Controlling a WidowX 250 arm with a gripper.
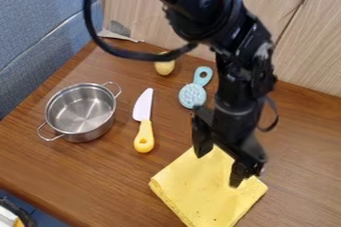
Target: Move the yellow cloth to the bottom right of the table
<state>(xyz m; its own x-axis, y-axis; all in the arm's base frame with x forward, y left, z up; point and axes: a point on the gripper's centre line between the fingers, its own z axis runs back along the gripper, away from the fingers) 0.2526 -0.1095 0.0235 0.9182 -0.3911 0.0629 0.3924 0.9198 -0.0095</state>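
Evidently folded yellow cloth (203, 191), squarish, few small dark specks.

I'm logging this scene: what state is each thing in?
Yellow cloth: folded, lying flat.
Shiny round metal pot: upright, uncovered, empty.
Knife with white blade and yellow handle: lying flat.
Light-blue brush with round textured head: lying flat.
Small rounded yellow object: lying, partly hidden.
Black two-finger gripper: open, at the cloth.

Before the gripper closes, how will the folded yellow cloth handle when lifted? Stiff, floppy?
Likely floppy: the folded yellow cloth lies flat on the brown wooden table. Its lower-left edge looks layered, so it may unfold if only the top is pinched. Being flat, it probably won't roll.
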